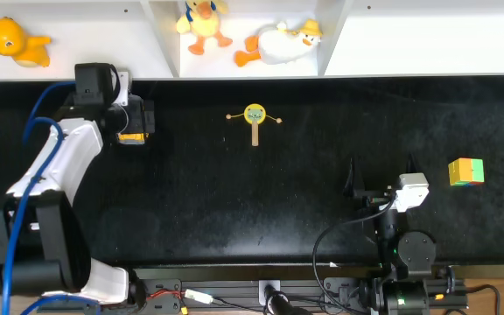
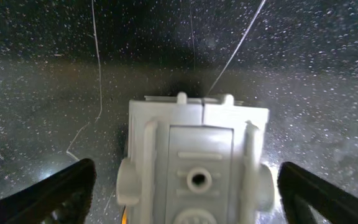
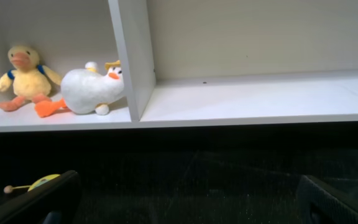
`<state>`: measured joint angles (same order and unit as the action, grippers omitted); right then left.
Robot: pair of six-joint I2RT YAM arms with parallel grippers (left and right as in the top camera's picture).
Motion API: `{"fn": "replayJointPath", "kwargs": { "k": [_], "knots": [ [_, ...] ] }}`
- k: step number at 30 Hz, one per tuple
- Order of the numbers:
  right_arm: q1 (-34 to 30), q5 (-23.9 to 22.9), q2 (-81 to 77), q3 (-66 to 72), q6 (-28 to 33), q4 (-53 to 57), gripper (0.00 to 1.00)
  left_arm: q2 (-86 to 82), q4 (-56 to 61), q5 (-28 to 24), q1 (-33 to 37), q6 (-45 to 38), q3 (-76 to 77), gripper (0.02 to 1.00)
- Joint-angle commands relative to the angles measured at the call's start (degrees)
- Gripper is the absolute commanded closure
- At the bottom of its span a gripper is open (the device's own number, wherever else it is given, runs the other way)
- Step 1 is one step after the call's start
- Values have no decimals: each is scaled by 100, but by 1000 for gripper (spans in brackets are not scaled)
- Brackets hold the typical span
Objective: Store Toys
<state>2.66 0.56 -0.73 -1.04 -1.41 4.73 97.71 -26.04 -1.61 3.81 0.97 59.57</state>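
A blocky grey-white toy [image 2: 197,155] with an orange underside lies on the black table at the far left, seen as an orange-black bit [image 1: 131,136]. My left gripper [image 2: 186,167] [image 1: 141,121] hangs open over it, one finger [image 2: 67,190] on each side and apart from it. A yellow round-faced stick toy [image 1: 254,119] [image 3: 42,182] lies mid-table near the shelf. A multicoloured cube [image 1: 466,171] sits at the right. My right gripper [image 1: 381,179] [image 3: 188,180] is open and holds nothing, raised over the table's right half, facing the shelf.
A white shelf [image 1: 164,52] runs along the table's far edge. Its left bay holds an orange duck [image 1: 17,41]. The middle bay holds a yellow plush duck [image 1: 204,22] [image 3: 22,78] and a white plush duck [image 1: 283,42] [image 3: 92,90]. A divider [image 3: 132,59] walls off the right bay.
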Motion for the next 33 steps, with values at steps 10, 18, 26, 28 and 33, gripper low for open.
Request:
{"fn": "replayJointPath", "kwargs": {
  "k": [10, 18, 26, 28, 33],
  "knots": [
    [-7, -57, 48, 76, 31, -24, 7, 105, 81, 197, -20, 61, -11, 393],
    [-7, -57, 48, 76, 31, -24, 5, 103, 90, 192, -20, 66, 17, 511],
    [-7, -59, 48, 76, 31, -24, 7, -33, -363, 175, -26, 105, 363, 579],
    [-7, -59, 48, 76, 31, -24, 5, -160, -501, 173, -26, 105, 409, 586],
    [-7, -57, 48, 76, 31, -24, 5, -597, -715, 175, -37, 103, 415, 590]
  ]
}}
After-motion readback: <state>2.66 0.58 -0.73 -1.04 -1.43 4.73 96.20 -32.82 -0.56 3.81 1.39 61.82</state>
